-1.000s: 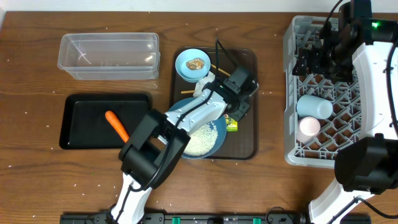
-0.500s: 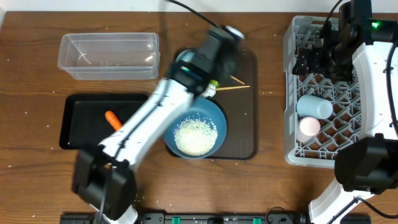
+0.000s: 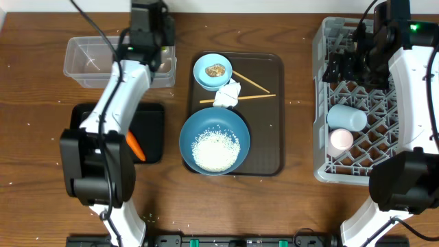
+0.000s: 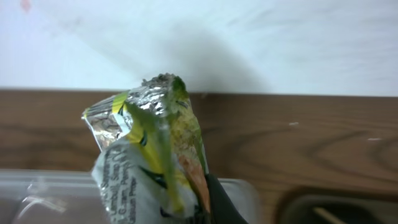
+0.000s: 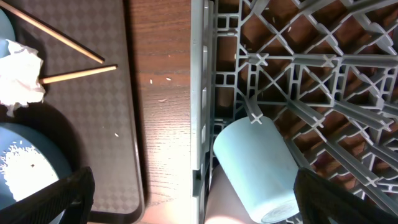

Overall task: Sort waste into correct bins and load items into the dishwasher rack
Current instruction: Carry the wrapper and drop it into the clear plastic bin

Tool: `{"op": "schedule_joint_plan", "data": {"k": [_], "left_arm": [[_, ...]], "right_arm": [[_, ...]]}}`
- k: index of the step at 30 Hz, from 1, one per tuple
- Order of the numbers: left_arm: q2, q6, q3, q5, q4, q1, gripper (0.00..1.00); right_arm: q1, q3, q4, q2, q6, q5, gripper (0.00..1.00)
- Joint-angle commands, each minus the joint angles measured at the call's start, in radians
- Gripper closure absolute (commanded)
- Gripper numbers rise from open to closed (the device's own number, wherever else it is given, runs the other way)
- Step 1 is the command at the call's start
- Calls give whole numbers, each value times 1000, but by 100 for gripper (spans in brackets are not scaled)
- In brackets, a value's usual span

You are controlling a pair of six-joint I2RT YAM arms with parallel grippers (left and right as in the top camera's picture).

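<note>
A: Left end effector point(image 3: 151, 17)?
B: Clamped shut on one yellow-green wrapper point(image 4: 149, 155), up over the far right end of the clear tub point(image 3: 89, 65). Long axis upright in the wrist view, crumpled foil end uppermost.
A: Right end effector point(image 3: 341, 67)?
B: Spread wide, gripping nothing, above the grey rack point(image 3: 321, 103).
A: Counts?
B: Two chopsticks point(image 3: 250, 86) on the brown tray point(image 3: 271, 158), one slanting, one nearly crosswise, closing together away from one tissue point(image 3: 228, 95). One small bowl point(image 3: 204, 65) with a brown lump point(image 3: 218, 70), one large bowl point(image 3: 192, 130) with rice point(image 3: 215, 151). Two cups in the rack: light blue cup point(image 3: 346, 118) on its side, long axis left-right; pinkish cup point(image 3: 341, 141) just beside. One carrot point(image 3: 135, 146) slanting on the black tray point(image 3: 154, 116), partly under the arm.
</note>
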Motion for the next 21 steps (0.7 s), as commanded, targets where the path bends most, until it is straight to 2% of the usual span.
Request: {"op": "schedule_joint_plan", "data": {"k": [1, 4, 5, 8, 11, 15, 21], "left_arm": [[55, -20, 2, -13, -17, 31, 86], [69, -20, 2, -13, -69, 45, 50], [69, -19, 2, -13, -90, 46, 41], [56, -19, 2, -13, -119, 42, 28], [20, -14, 2, 5, -160, 26, 26], [-50, 54, 2, 126, -248, -21, 26], [-82, 103, 1, 183, -413, -165, 26]], "right_arm": [[-5, 18, -2, -16, 6, 5, 5], [-5, 17, -5, -16, 6, 5, 5], [-5, 18, -5, -16, 6, 5, 5], [-5, 17, -4, -16, 6, 5, 5], [-5, 18, -4, -16, 6, 5, 5], [-5, 17, -3, -16, 6, 6, 5], [-5, 17, 4, -16, 6, 5, 5]]}}
